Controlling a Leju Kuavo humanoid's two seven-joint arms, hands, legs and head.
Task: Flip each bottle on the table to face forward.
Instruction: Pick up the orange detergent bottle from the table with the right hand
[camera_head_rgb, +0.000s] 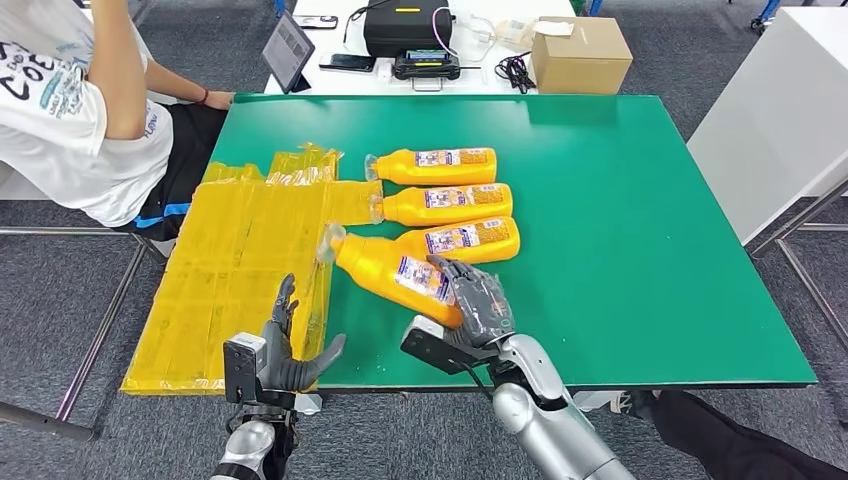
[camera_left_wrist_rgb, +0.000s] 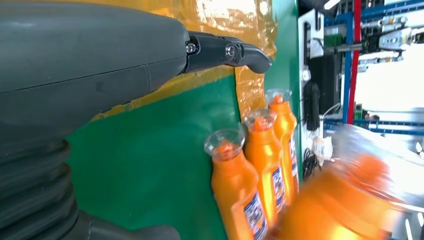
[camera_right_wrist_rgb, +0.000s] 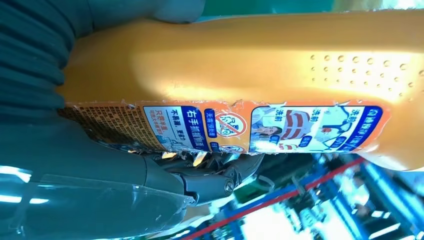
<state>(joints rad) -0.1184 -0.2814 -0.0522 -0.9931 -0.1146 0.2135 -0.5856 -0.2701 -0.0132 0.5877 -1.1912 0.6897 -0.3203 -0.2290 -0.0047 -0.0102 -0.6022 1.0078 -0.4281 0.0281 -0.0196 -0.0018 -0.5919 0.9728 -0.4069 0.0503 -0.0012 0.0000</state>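
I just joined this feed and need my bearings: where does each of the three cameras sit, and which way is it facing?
Head view: high on the body, looking forward and down at the green table; both arms rise from below, the left hand spread, the right hand on the nearest orange bottle.
Left wrist view: behind the left hand, looking across the table at capped orange bottles.
Right wrist view: behind the right hand, close against the held bottle's label.
Shared: the head and right wrist views both show that bottle.
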